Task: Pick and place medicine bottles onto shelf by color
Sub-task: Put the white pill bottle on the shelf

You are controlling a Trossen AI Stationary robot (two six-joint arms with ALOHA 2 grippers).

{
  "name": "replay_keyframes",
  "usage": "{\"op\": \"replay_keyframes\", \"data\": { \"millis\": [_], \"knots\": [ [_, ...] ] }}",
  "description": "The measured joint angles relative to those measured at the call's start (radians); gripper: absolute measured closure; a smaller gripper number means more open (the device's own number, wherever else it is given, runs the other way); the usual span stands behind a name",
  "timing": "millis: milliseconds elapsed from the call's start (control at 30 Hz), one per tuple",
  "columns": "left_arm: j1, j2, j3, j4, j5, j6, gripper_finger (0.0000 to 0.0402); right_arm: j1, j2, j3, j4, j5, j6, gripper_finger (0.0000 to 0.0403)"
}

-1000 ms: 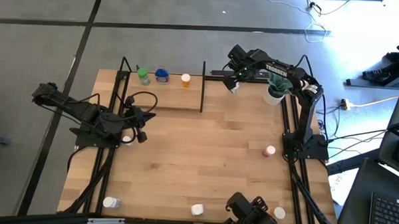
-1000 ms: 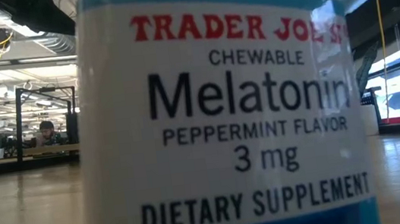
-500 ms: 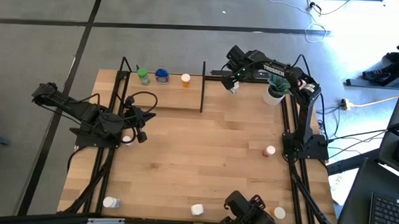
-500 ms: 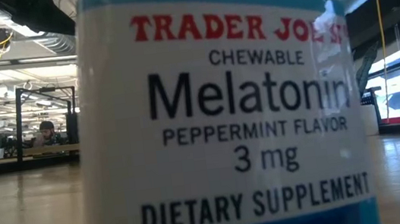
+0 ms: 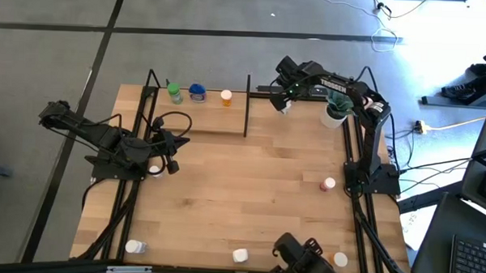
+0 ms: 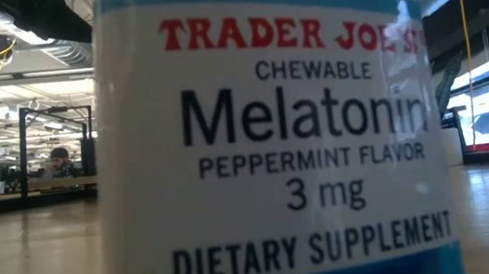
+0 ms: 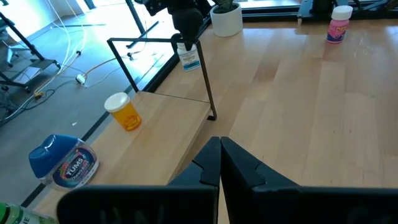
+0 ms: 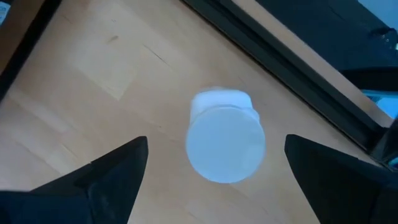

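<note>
The shelf [image 5: 205, 117] stands at the table's far left and holds a green bottle [image 5: 174, 93], a blue bottle [image 5: 197, 92] and an orange bottle [image 5: 226, 96]. To its right a white-capped bottle [image 8: 226, 143] stands upright on the table. My right gripper [image 8: 217, 171] hangs open over it, pointing down, one finger on either side and clear of it. My left gripper [image 7: 219, 163] is shut and holds nothing, hovering near the shelf's front edge at the table's left.
A potted plant [image 5: 335, 112] stands just right of the right gripper. A pink bottle [image 5: 329, 184] is at the table's right, and a white bottle [image 5: 155, 171] lies under the left arm. White bottles [image 5: 240, 255] line the near edge; one [image 6: 264, 144] fills the low view.
</note>
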Motion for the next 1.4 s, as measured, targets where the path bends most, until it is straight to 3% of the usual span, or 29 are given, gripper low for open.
{"op": "replay_keyframes", "data": {
  "millis": [467,1133,1400],
  "knots": [
    [0.000,0.000,0.000,0.000,0.000,0.000,0.0401,0.000,0.033,0.000,-0.002,-0.020,-0.010,0.0032],
    [0.000,0.000,0.000,0.000,0.000,0.000,0.0401,0.003,0.033,0.000,0.003,-0.055,-0.007,0.0224],
    [0.000,0.000,0.000,0.000,0.000,0.000,0.0401,0.003,0.033,0.000,0.004,-0.055,-0.007,0.0218]
  ]
}}
